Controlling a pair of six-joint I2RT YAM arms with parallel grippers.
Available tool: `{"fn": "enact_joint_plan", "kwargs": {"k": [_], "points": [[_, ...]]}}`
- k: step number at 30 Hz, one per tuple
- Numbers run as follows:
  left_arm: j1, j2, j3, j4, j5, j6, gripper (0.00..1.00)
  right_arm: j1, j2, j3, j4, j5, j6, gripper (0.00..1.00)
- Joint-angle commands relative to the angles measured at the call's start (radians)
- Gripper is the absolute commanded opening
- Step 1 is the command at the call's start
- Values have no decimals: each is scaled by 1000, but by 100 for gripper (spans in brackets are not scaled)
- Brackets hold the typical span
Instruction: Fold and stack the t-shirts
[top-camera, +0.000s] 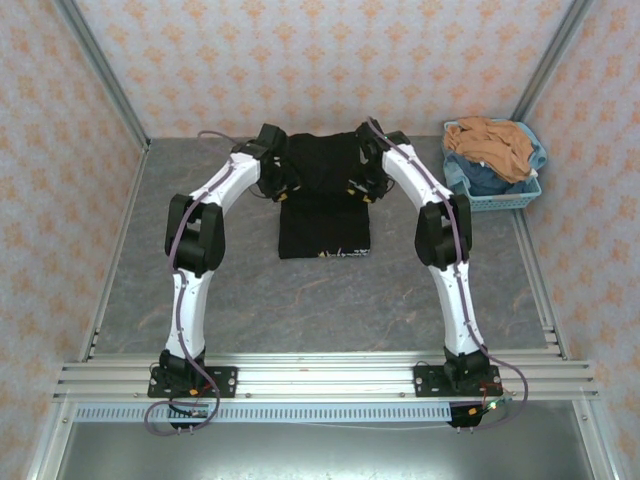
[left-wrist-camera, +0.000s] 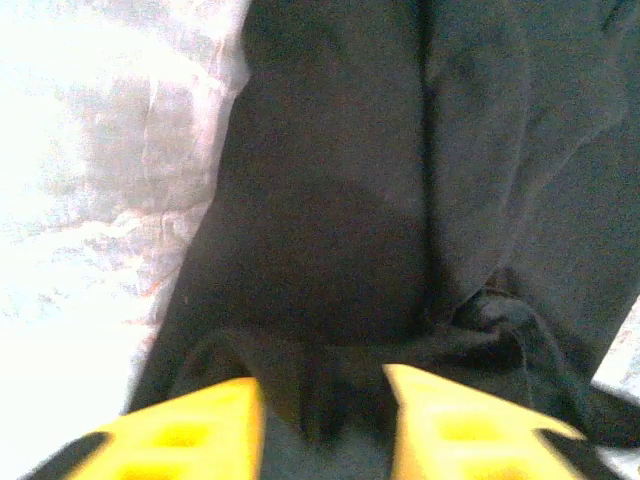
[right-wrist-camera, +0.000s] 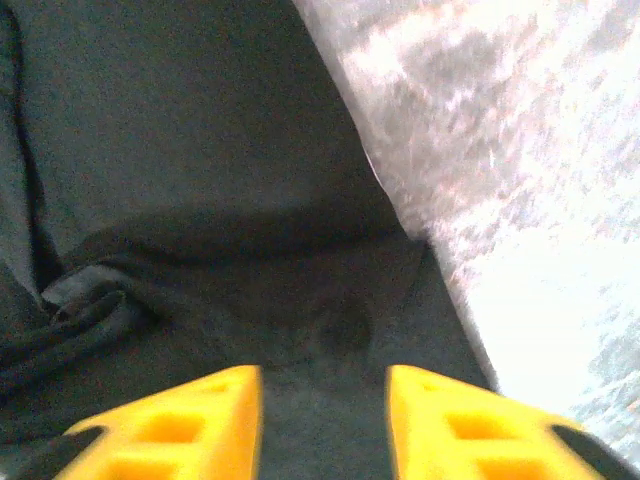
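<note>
At the far middle of the table (top-camera: 300, 300) lies the black t-shirt (top-camera: 323, 205), with the left gripper (top-camera: 276, 186) and right gripper (top-camera: 361, 187) on its side edges. Their jaws are narrow with cloth between, though I cannot tell whether they pinch it. Should one side slip, the fold would likely skew; bare table lies nearer the arms, and the basket (top-camera: 495, 190) stands well apart.

Grey marbled table (top-camera: 300, 300) enclosed by peach-patterned walls (top-camera: 300, 60), brightly lit

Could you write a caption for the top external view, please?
Left arm and right arm reach over a black t-shirt on the grey table; a blue basket holds clothes.
</note>
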Motion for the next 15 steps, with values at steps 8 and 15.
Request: {"fn": "enact_joint_plan", "kwargs": {"k": [8,15], "points": [[16,-385,-416,119,-37,-110,52,-18,-237,-228,31,18,-35,58],[-62,-583,-858,330,67,-323,57,2,-551,-782,302,-116,101,64]]}}
